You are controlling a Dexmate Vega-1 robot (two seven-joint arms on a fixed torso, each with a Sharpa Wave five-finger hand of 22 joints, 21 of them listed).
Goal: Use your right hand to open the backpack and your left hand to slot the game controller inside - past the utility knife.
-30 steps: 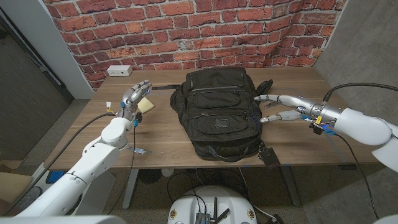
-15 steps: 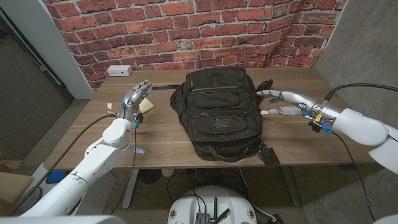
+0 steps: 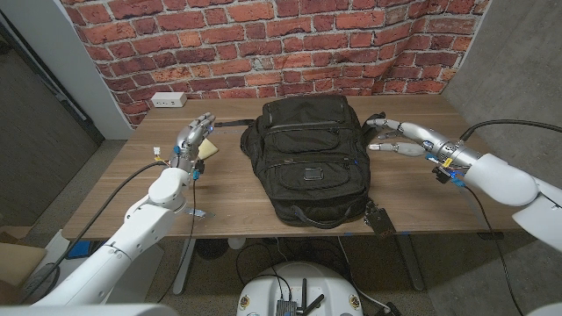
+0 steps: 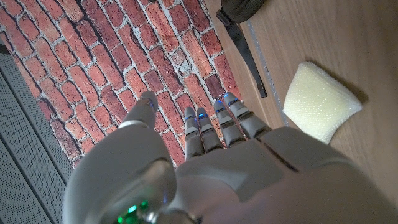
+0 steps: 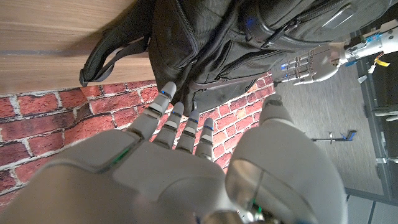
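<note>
A black backpack (image 3: 307, 161) lies on its back in the middle of the wooden worktop (image 3: 421, 189), its front pockets facing up and its zips closed as far as the head view shows. The right hand (image 3: 393, 139) hovers just beside the backpack's right side toward its far end, fingers spread and reaching toward the bag, holding nothing; whether the fingertips touch the fabric cannot be told. In the right wrist view a shoulder strap of the backpack loops off its side over the wood. The left hand (image 3: 193, 137) stands to the left of the backpack, apart from it, fingers extended close together and empty. Just beside it lies a pale yellow sponge (image 4: 320, 101), and a black strap (image 4: 242, 46) trails from the bag across the wood. A white power strip (image 3: 168, 99) sits at the far left edge by the brick wall (image 3: 263, 39).
</note>
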